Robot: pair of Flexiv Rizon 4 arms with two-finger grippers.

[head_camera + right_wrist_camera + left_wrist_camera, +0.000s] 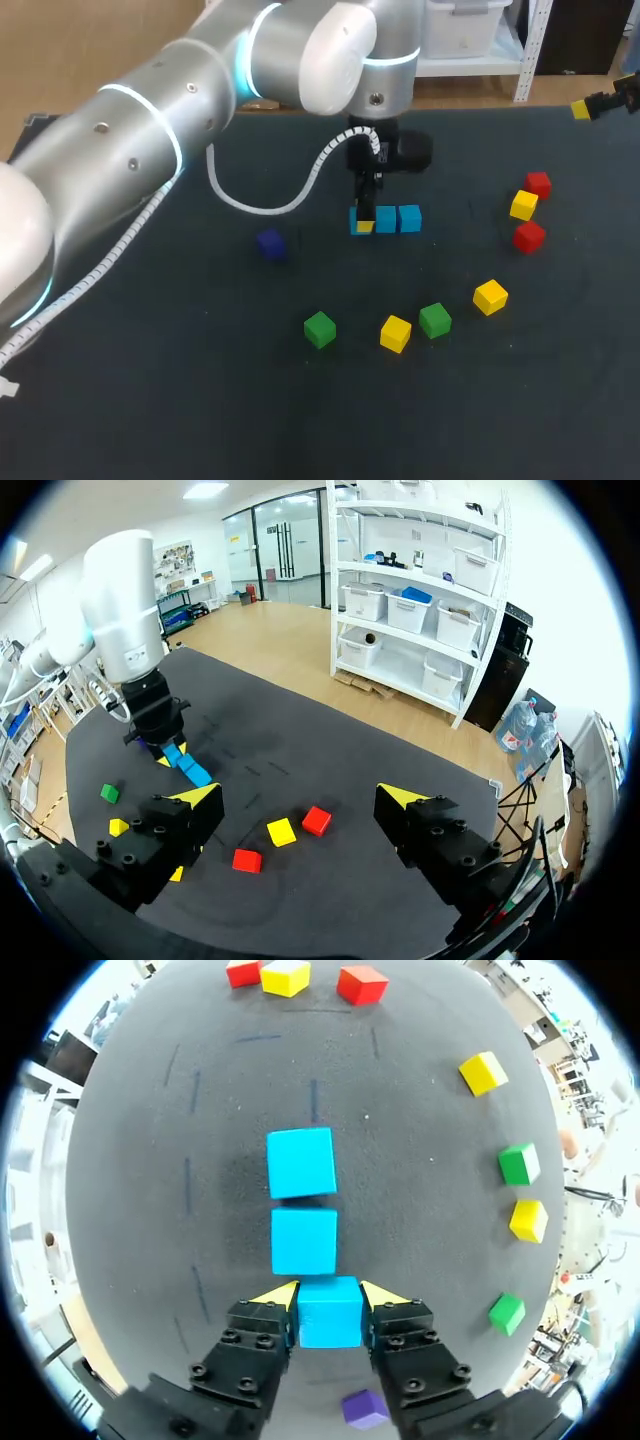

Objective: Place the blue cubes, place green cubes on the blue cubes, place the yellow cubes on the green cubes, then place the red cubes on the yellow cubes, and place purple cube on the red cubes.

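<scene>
My left arm's gripper point(330, 1296) stands at the middle of the dark grey cloth-topped table point(150, 400), its yellow-tipped fingers pressed on two opposite sides of the left-end light blue cube point(330, 1312), gripping it as it sits on the cloth. The middle light blue cube point(304, 1241) and the right-end light blue cube point(301, 1162) lie close beside it, making a row that runs to the right. A dark purple cube point(271, 243) sits apart, left of the row. Nearer lie a left green cube point(319, 328), a near yellow cube point(396, 333), a right green cube point(435, 320) and a second yellow cube point(490, 296). At the right, a far red cube point(538, 184), a third yellow cube point(523, 204) and a near red cube point(529, 236) cluster. My right arm's gripper point(300, 795) hangs at the far right edge, fingers spread wide, holding nothing
</scene>
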